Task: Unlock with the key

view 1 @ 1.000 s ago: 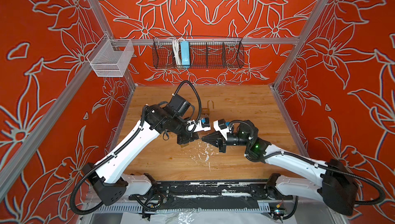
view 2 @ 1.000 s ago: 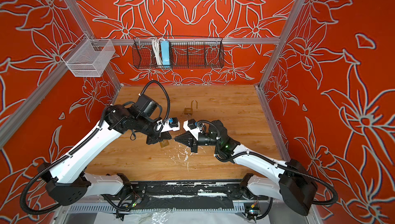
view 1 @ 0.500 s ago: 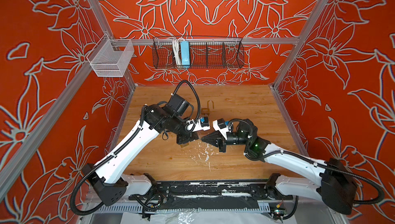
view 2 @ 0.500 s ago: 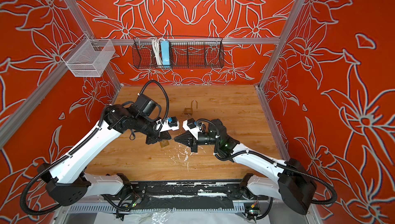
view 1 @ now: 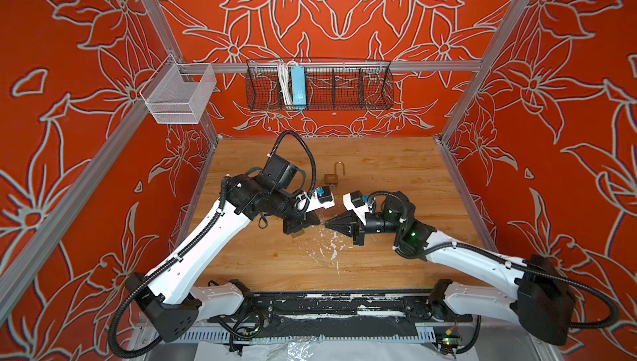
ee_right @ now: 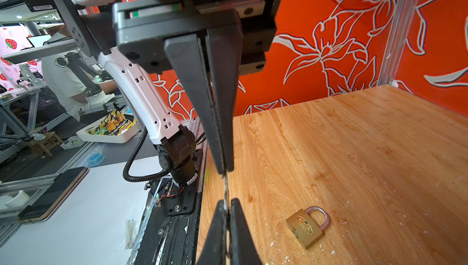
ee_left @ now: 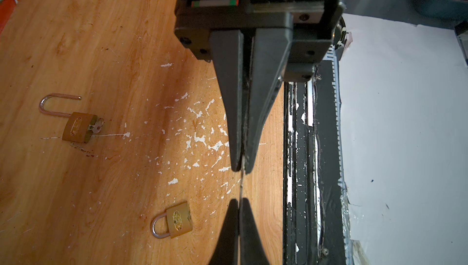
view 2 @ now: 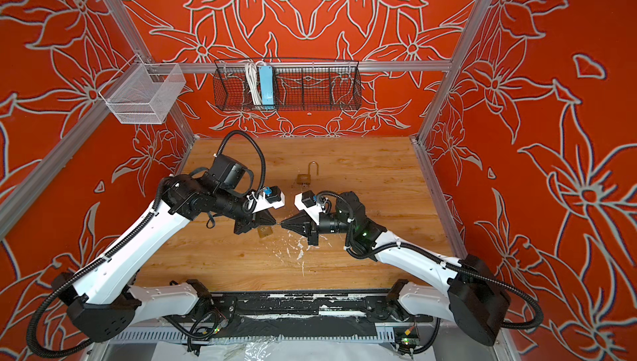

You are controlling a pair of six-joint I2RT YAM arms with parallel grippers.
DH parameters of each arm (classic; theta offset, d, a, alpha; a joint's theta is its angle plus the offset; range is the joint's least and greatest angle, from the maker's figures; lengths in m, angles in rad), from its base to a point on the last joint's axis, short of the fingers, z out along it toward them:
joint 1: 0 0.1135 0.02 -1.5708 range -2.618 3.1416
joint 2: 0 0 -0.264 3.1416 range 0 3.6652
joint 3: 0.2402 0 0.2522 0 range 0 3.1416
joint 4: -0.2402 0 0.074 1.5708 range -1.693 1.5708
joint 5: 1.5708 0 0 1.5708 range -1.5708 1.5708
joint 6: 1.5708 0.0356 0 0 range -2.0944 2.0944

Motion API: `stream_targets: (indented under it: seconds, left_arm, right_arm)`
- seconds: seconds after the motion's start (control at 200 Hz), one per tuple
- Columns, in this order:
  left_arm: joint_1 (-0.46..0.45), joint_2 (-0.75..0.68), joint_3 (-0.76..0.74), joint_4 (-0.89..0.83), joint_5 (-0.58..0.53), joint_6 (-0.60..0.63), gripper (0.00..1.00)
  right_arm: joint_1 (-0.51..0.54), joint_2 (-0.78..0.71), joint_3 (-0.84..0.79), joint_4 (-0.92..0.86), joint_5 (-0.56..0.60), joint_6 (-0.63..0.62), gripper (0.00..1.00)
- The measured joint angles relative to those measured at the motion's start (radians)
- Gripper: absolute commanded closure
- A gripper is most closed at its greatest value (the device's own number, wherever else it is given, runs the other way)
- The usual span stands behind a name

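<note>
Where the two arms meet over the middle of the wooden worktop (view 1: pixel 389 169), I find the left gripper (view 1: pixel 320 222) and the right gripper (view 1: pixel 326 225) pointing at each other, tip to tip, in both top views.

1. Left gripper (ee_left: pixel 241 170): jaws pressed together. A thin silver metal key (ee_left: pixel 240 185), seen edge-on as a bare sliver, sticks out from between its tips.
2. Right gripper (ee_right: pixel 224 171): jaws likewise pressed together on the other end of the same key (ee_right: pixel 225 187). The key bridges the short gap between the two sets of tips, so each gripper clamps one end. I cannot tell from this angle which end is the bow and which the blade.
3. Closed brass padlock (ee_left: pixel 177 220): it lies flat on the worktop with its shackle seated, below the held key and off to one side of it, touching neither gripper. In a top view it shows (view 2: pixel 264 231) partly under the left gripper. The right wrist view shows it (ee_right: pixel 305 227) clear of the tips.
4. Second brass padlock (view 1: pixel 333 176): it lies further back on the worktop, well apart from both grippers. Its shackle is swung open and a small key (ee_left: pixel 95 125) sits in its base.
</note>
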Motion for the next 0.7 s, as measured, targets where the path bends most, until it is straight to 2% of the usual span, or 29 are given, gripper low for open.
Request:
stream_targets:
  seconds: [0.33,0.495,0.701]
  left_arm:
    - [0.055,-0.124,-0.183,0.195,0.103,-0.094,1.00]
    - [0.064,-0.207,-0.297,0.331,0.122,-0.165,1.00]
    - [0.069,-0.254,-0.363,0.433,0.127,-0.220,1.00]
  right_arm:
    - [-0.001,0.011,0.000,0.017,0.000,0.016,1.00]
    - [-0.002,0.014,0.000,0.015,0.000,0.021,1.00]
    - [-0.008,0.013,0.000,0.016,0.002,0.023,1.00]
